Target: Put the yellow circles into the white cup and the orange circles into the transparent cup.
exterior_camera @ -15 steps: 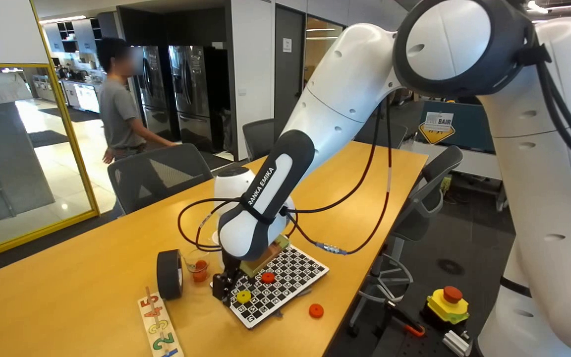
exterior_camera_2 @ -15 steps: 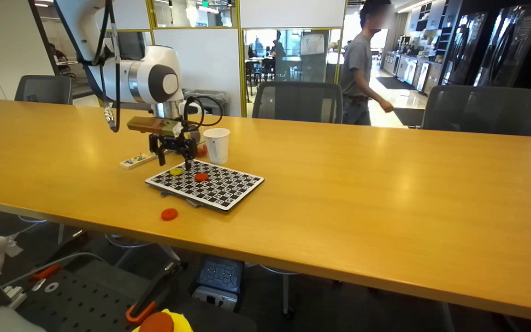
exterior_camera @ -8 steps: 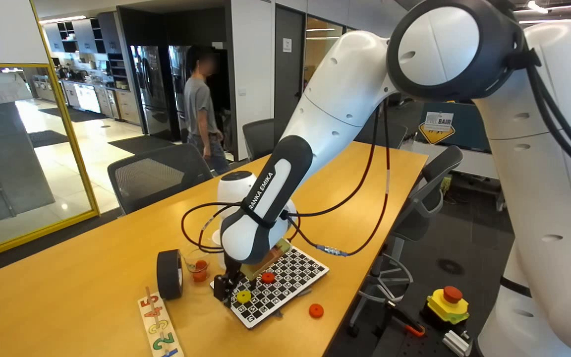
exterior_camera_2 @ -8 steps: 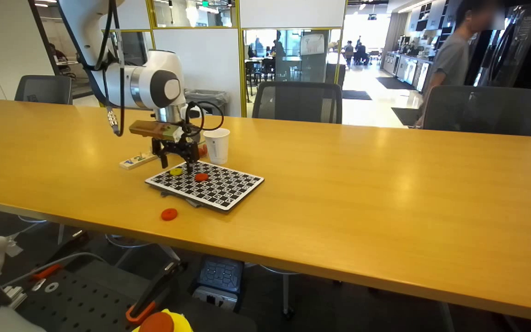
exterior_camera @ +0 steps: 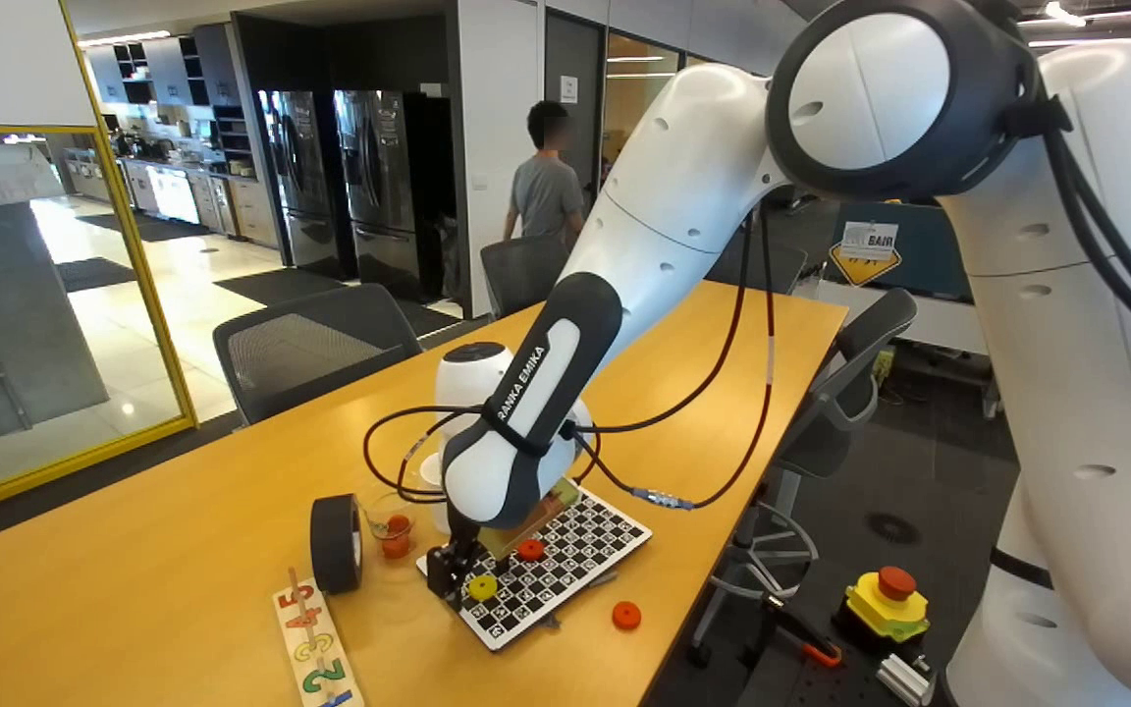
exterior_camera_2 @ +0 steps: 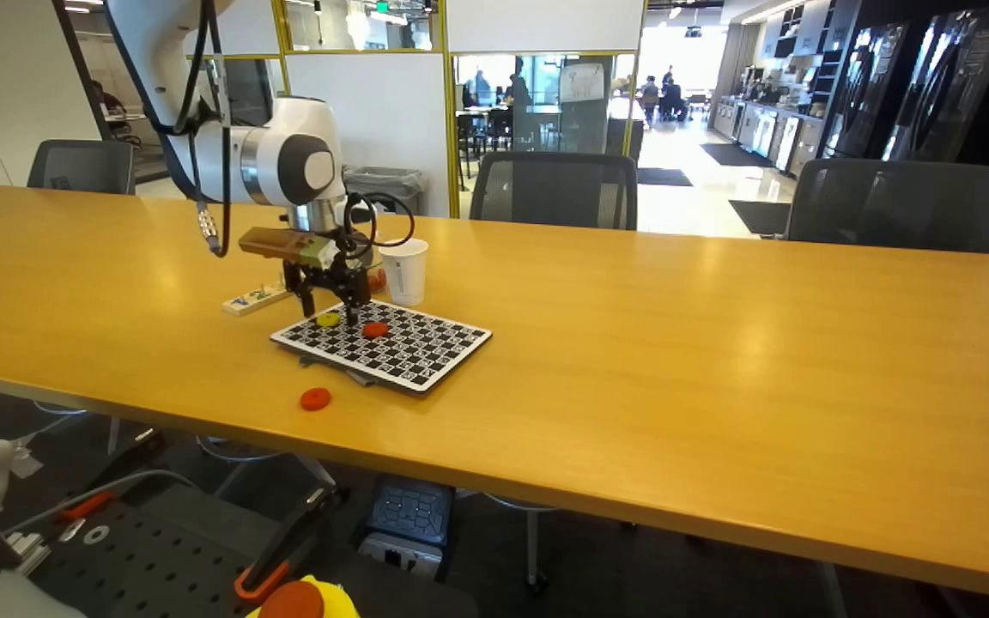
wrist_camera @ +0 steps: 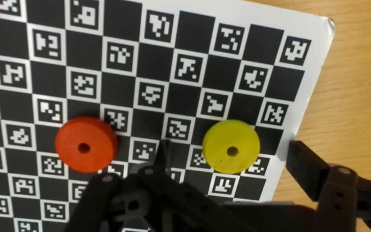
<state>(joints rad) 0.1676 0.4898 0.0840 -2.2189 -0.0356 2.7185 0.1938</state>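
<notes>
- The yellow disc (wrist_camera: 229,140) is thick, smooth and round with a small central hole; it lies flat on the checkerboard (wrist_camera: 155,59) close to one short edge, hole facing up
- The jaws are dark and wide apart, their fingers (wrist_camera: 306,169) left and right of the yellow disc in the wrist view, with a gap to each side of it
- The orange-red disc (wrist_camera: 87,137), same shape, lies flat on the checkerboard, left of the yellow one there
- The checkerboard is white-bordered, printed with blocky markers, its long axis running far left to near right in an exterior view
- The white cup (exterior_camera_2: 404,273), opaque, smooth, tapered, stands upright beyond the checkerboard's far side
- The transparent cup (exterior_camera: 376,517) shows orange-red pieces through its wall; how many, I cannot tell
- The second orange-red disc (exterior_camera_2: 315,399) lies flat on the glossy wood-grain desk (exterior_camera_2: 718,386), near side
</notes>
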